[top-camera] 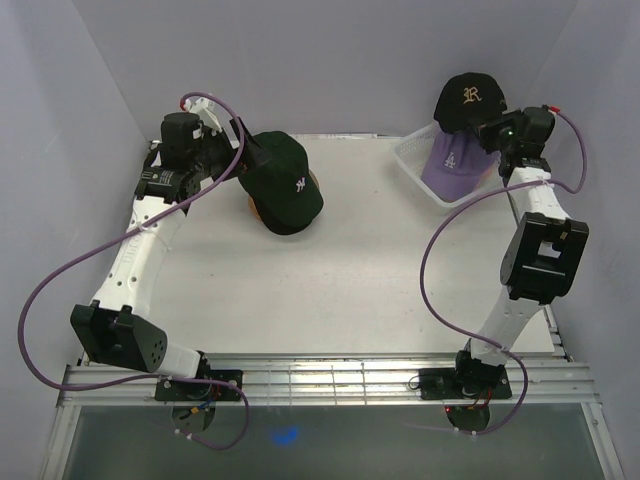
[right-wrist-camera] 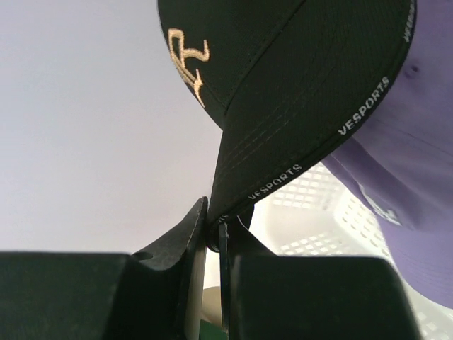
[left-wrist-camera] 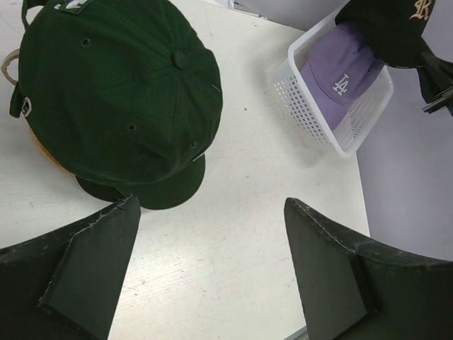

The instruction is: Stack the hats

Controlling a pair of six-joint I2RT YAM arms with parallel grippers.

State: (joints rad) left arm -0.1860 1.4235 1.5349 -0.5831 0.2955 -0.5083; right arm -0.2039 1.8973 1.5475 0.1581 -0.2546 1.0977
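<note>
R gripper (right-wrist-camera: 212,225): fingers clamped on brim of black cap (right-wrist-camera: 297,85), held above lavender cap (top-camera: 455,162) in white basket (left-wrist-camera: 304,106). L gripper (left-wrist-camera: 212,205): fingers apart, nr dark green cap (left-wrist-camera: 120,92) atop wooden stand (left-wrist-camera: 48,152).

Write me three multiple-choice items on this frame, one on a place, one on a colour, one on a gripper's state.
1. Where is the lavender cap? A on the floor; B in the white basket; C on a shelf.
2. The hat nearest the left gripper is: A dark green; B pink; C white.
3. The right gripper is: A open; B shut on the black cap; C shut on the basket.
1 B, mesh walls surround it. 2 A, the dark green cap takes up the upper left of that wrist view. 3 B, the brim is pinched between its fingers.
</note>
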